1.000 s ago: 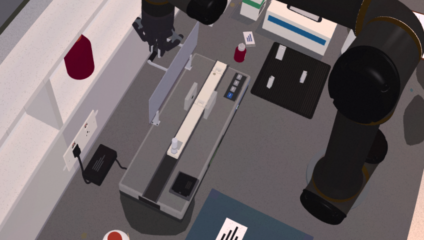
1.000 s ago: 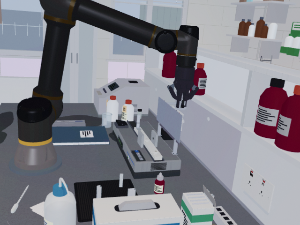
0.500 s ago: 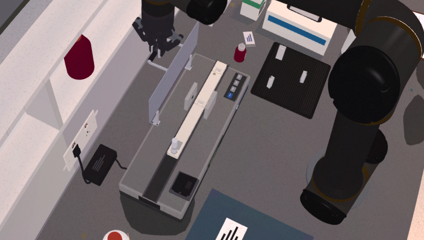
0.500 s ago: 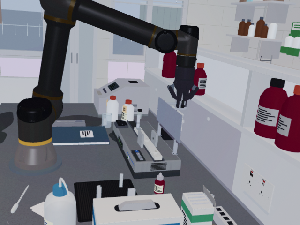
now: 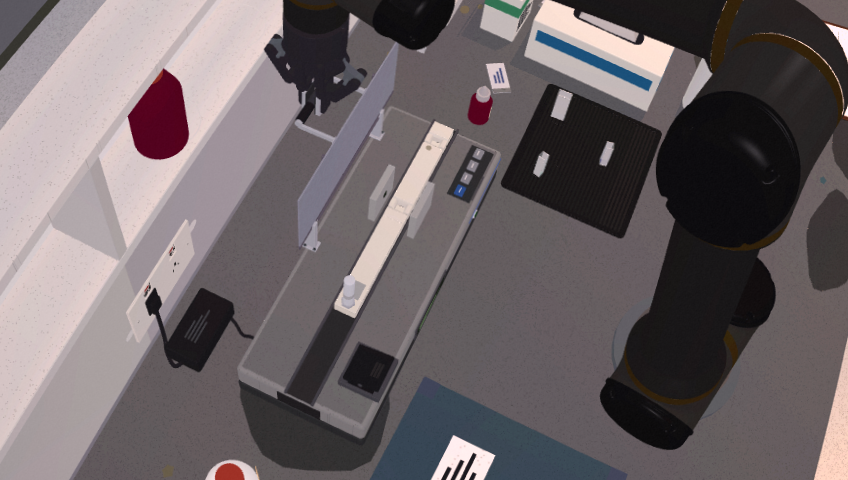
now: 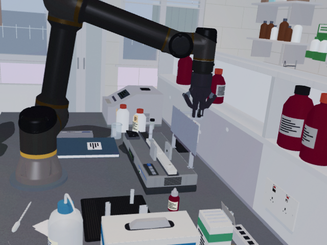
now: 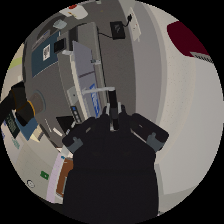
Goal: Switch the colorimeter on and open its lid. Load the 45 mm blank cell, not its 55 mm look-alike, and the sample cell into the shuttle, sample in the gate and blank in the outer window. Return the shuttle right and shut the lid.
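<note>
In the middle of the bench the colorimeter [image 5: 369,267] lies with its grey lid [image 5: 348,151] standing upright along the wall side. My gripper [image 5: 315,104] is closed on the lid's white handle [image 7: 99,90] at the lid's top edge. The cream shuttle [image 5: 396,217] lies along the open channel, with a small white knob [image 5: 349,290] at one end. Three clear cells stand on a black ribbed mat [image 5: 580,157] beyond the keypad [image 5: 470,172]: one [image 5: 560,104] at the far edge, one [image 5: 541,163] nearer the colorimeter and one [image 5: 606,153] to its right.
The white wall shelf [image 5: 89,148] runs close behind my gripper, carrying a dark red bottle [image 5: 158,116]. A small red bottle [image 5: 479,106] stands by the colorimeter's end. A power adapter [image 5: 199,329] lies by the wall socket. A blue notebook [image 5: 476,440] lies at the front.
</note>
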Robot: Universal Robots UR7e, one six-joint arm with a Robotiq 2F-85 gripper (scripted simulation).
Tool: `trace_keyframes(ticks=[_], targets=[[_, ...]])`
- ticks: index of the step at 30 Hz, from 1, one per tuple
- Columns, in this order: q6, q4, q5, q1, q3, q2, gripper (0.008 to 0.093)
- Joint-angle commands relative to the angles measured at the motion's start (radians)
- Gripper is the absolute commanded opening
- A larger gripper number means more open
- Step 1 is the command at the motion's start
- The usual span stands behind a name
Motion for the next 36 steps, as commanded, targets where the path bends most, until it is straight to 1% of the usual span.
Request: trace_keyframes(ticks=[1, 17, 36], targets=[[0.0, -0.001, 0.0, 0.0, 0.0, 0.0, 0.008], [0.0, 0.0, 0.0, 0.0, -0.001, 0.0, 0.0085], [0.0, 0.0, 0.0, 0.0, -0.001, 0.0, 0.0465]])
